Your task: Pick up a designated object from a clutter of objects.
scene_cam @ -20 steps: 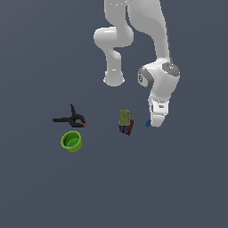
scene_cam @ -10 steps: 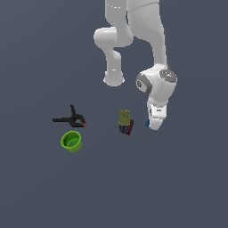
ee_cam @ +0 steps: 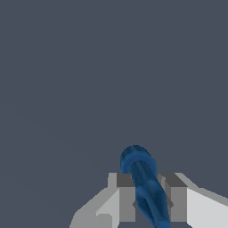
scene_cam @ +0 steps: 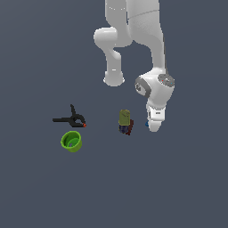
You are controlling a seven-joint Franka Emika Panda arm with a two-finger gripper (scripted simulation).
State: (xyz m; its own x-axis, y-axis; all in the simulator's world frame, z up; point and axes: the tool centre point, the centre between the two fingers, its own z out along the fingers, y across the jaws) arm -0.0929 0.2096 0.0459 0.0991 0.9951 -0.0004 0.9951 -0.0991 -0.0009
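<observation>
Just beside the olive-green and dark red blocky item (scene_cam: 125, 122), the tool (ee_cam: 144, 200) pinches the tiny blue elongated piece (ee_cam: 141, 182), seemingly grasped; next, a straight lift.

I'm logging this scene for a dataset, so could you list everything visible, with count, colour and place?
clamp: one, black with a red tip, toward the exterior view's left, just above the cup.
cup: one, bright green, open side up, lowest item on the exterior view's left.
block: one, olive green and dark red, middle of the scene, apart from the others.
blue piece: one, blue, between the fingers in the wrist view; only a speck at the gripper in the exterior view.
floor: one, plain dark grey, under everything.
arm: one, white, reaching down from the top toward the exterior view's right.
</observation>
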